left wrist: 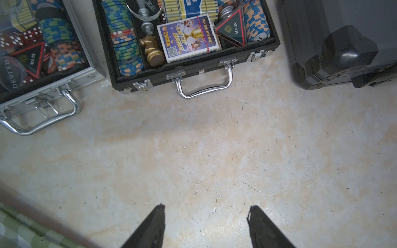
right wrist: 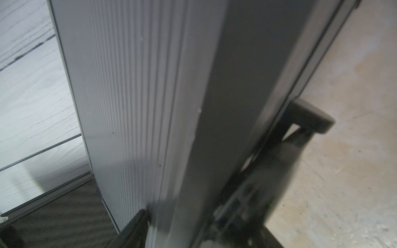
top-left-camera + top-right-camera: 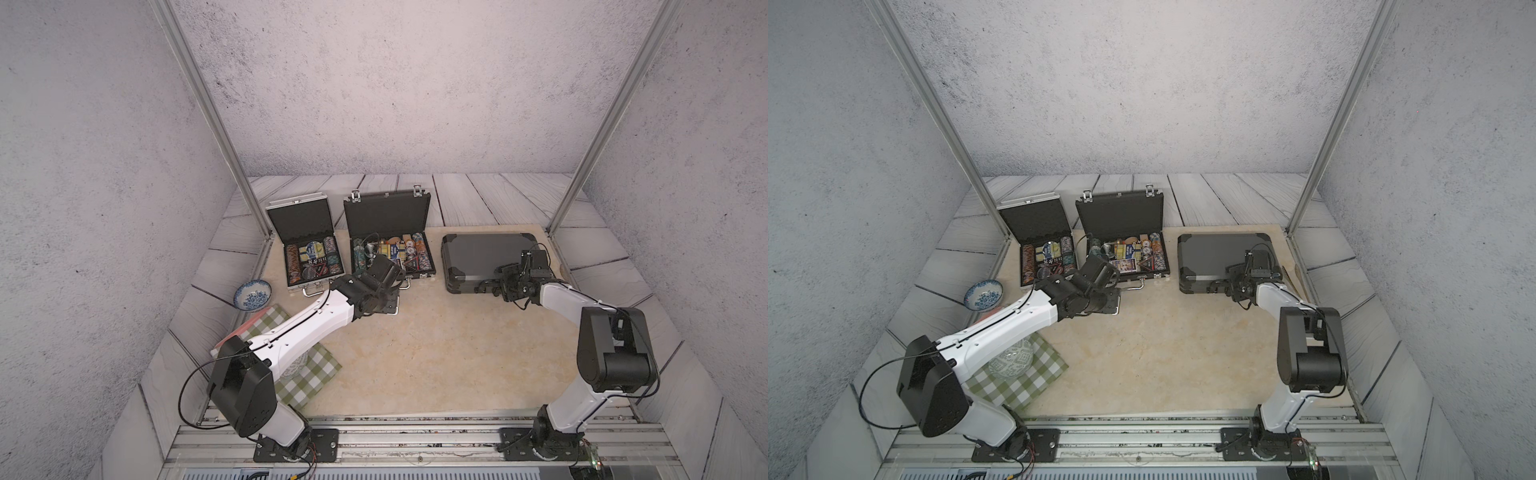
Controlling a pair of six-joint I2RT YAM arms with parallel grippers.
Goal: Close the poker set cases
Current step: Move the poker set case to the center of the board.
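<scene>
Tabletop (image 3: 436, 353) holds three cases (image 3: 297, 220) (image 3: 386, 216) (image 3: 478, 253), two open, one shut; left jaws spread, right jaws unclear.

A lab robot cell, shown by aluminium posts (image 3: 210, 112), backdrop walls (image 3: 395, 83), mounting rail (image 3: 415, 440)

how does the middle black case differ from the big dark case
The middle black case stands open, lid upright, chips showing; the big dark case lies shut. The middle black case is smaller than the big dark case. Its chrome handle contrasts with the big dark case's black handle. Both rest on the table, handles on the near side.
</scene>
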